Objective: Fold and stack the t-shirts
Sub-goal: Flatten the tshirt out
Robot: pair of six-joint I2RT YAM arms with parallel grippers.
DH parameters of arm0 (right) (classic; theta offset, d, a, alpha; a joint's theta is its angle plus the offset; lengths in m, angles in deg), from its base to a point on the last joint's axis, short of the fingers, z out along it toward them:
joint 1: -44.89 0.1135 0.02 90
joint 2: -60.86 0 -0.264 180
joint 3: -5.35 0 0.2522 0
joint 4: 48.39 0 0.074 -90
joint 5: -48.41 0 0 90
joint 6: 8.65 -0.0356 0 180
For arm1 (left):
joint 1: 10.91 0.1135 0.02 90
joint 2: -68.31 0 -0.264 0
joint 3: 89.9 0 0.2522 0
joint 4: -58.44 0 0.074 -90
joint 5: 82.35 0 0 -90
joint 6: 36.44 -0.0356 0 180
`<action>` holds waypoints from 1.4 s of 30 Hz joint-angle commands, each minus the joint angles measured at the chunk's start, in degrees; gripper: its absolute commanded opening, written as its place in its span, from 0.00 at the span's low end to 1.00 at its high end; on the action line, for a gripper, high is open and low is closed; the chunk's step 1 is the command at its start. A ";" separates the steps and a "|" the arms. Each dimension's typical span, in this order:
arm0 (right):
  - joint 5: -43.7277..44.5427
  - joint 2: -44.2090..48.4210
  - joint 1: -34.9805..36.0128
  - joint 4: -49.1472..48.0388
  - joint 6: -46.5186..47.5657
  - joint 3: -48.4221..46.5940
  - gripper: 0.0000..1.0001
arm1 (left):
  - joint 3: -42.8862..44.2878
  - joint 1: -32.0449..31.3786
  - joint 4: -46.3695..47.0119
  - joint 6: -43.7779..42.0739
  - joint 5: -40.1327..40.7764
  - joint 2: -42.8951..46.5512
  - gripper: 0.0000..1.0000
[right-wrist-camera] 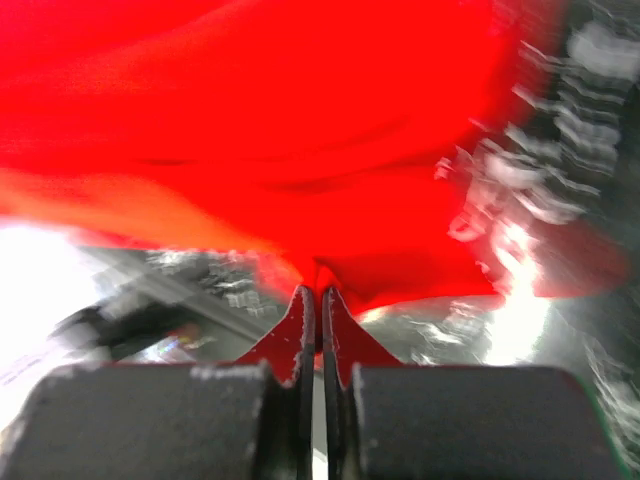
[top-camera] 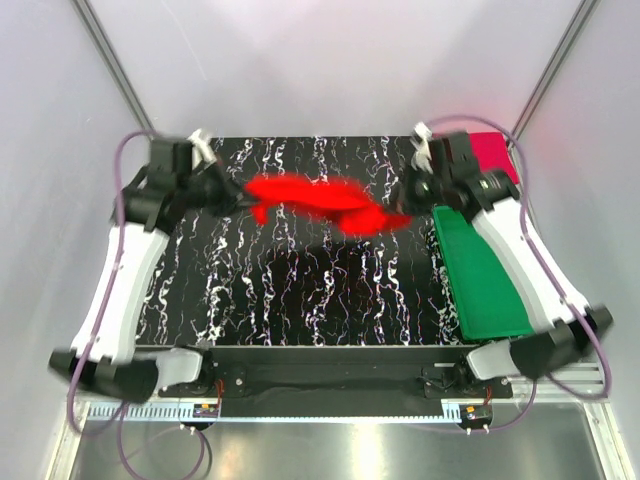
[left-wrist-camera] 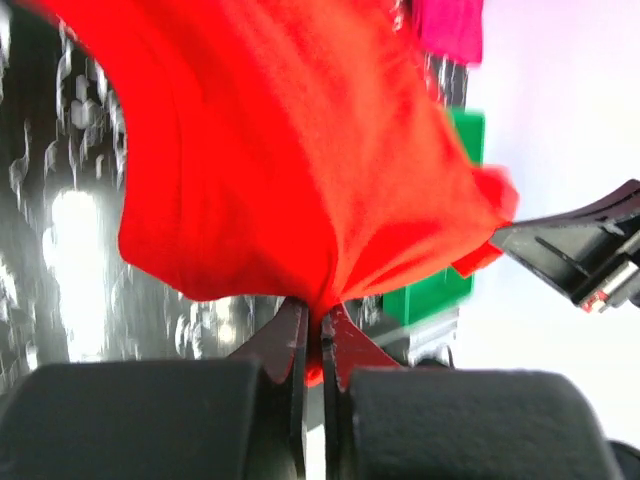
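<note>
Left claw [top-camera: 243, 203], right claw [top-camera: 403, 206] each pinch red t-shirt [top-camera: 310, 195].

My table [top-camera: 300, 290] is a glossy black top streaked with white marble-like veins. The green tray [top-camera: 482, 285] lies flat along its right side, long edges running from near to far, and my right arm crosses over its outer edge. Just beyond the tray's far end, at the table's far right corner, the darker crimson t-shirt [top-camera: 495, 155] lies on the surface; my arm hides whether cloth and tray touch. Left of the tray, past its far inner corner, the bright red t-shirt [top-camera: 310, 200] is held up above the top between my two claws.
</note>
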 commanded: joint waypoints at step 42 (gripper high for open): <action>14.03 34.55 -7.43 15.29 2.59 19.20 0.00 | -20.02 6.80 -10.00 0.46 10.89 36.95 0.00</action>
